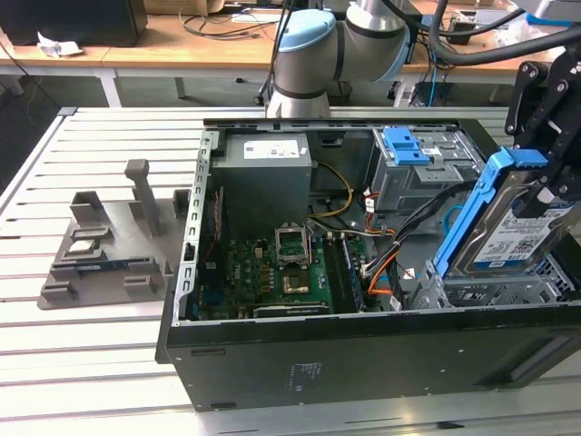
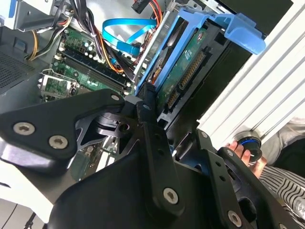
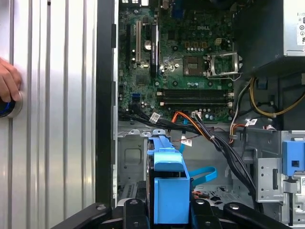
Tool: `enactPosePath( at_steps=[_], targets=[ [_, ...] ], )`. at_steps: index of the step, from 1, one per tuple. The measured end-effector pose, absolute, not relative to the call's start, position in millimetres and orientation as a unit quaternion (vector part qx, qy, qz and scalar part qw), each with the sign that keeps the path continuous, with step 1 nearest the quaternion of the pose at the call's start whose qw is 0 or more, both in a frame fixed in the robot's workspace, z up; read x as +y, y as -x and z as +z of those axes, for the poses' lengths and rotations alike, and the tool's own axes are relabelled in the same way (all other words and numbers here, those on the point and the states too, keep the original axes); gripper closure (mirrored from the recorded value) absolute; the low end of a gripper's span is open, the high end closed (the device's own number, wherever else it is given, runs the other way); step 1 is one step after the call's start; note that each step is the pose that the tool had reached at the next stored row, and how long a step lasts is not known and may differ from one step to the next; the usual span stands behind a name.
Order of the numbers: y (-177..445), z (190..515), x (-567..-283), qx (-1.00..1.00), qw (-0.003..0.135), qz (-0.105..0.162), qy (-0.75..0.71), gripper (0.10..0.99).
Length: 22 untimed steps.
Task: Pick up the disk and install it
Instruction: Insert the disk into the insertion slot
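The disk [image 1: 513,232] is a silver drive with a white-and-blue label in a blue plastic carrier frame. It stands tilted on edge over the metal drive cage [image 1: 490,291] at the exterior view's right end of the open computer case [image 1: 363,354]. My gripper [image 1: 551,193] comes down from above and is shut on the disk's upper part. In the second wrist view the black fingers [image 2: 145,107] clamp the carrier, and the disk [image 2: 183,62] shows its green circuit-board side. In the first wrist view the blue carrier [image 3: 167,191] sits between the finger links, above the cage floor.
Inside the case lie a green motherboard [image 1: 272,272], a grey power supply box [image 1: 266,173], bundled cables [image 1: 390,254] and another blue carrier [image 1: 406,145] in the far bay. A grey parts fixture [image 1: 100,245] sits on the slatted table. A person's hand [image 3: 7,81] rests on a round button.
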<state>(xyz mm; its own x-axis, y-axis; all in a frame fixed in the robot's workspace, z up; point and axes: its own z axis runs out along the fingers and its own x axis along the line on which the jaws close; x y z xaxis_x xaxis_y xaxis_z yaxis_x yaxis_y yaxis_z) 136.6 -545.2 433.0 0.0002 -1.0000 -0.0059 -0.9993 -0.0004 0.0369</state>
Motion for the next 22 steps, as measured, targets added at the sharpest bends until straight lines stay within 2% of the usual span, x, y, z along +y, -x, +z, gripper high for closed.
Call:
enactPosePath(
  at_steps=[22],
  targets=[
    [-136.6, 398.6, -545.2, -0.707, 0.011, -0.015, -0.707, 0.722]
  ],
)
